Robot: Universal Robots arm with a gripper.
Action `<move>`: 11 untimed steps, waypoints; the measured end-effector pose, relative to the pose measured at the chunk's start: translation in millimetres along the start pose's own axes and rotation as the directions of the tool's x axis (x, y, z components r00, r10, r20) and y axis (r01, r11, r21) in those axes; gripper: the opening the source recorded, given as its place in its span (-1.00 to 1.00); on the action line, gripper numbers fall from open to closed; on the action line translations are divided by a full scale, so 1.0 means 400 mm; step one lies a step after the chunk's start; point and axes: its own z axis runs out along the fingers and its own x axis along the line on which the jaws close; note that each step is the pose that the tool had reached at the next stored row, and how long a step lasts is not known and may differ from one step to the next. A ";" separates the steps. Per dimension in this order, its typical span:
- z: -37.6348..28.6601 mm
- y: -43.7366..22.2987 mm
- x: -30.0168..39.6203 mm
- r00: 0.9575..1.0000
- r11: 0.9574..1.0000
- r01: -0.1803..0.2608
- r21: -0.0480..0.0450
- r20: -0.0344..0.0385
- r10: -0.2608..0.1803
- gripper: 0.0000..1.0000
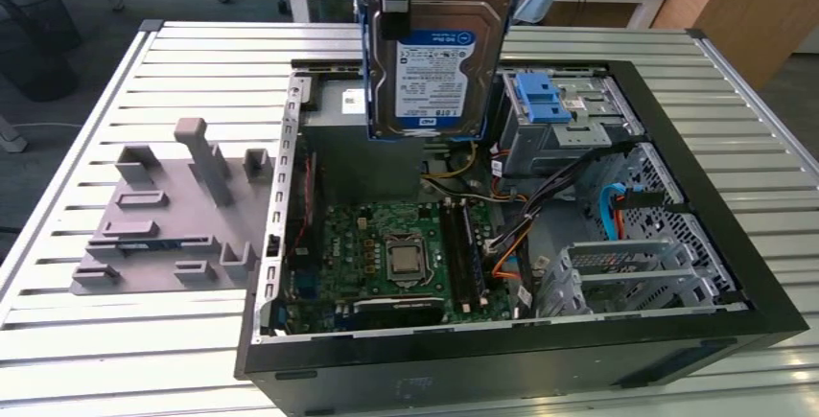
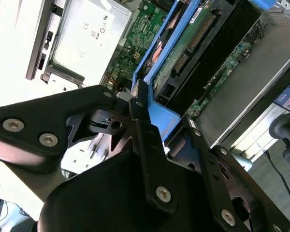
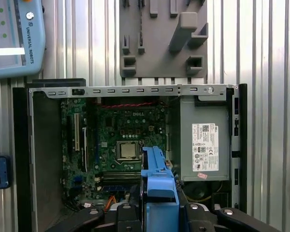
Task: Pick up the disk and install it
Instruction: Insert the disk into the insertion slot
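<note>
The disk (image 1: 435, 62), a silver drive with a blue-and-white label and blue side rails, hangs upright above the back of the open computer case (image 1: 716, 244). My gripper (image 1: 397, 0) comes down from above and is shut on the disk's top end, one black finger lying over its labelled face. In the second wrist view the gripper (image 2: 140, 104) clamps the blue rail (image 2: 157, 118), with the disk's green circuit-board side (image 2: 193, 43) running away from it. In the first wrist view the blue rail (image 3: 157, 176) sticks out from the gripper (image 3: 159, 208) over the motherboard (image 3: 125, 140).
Inside the case a drive bay with a blue latch (image 1: 544, 105) sits at the back on the exterior view's right, beside a grey power-supply box (image 3: 203, 145). A grey fixture plate (image 1: 167, 216) lies on the slatted table (image 1: 153, 340). A teach pendant (image 3: 14, 38) rests nearby.
</note>
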 end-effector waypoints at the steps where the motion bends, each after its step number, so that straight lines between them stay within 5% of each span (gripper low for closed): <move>1: 0.000 0.000 0.001 1.000 1.000 0.000 0.000 0.000 0.000 -0.27; 11: 0.000 -0.019 0.002 1.000 1.000 0.000 0.000 0.000 0.000 -0.27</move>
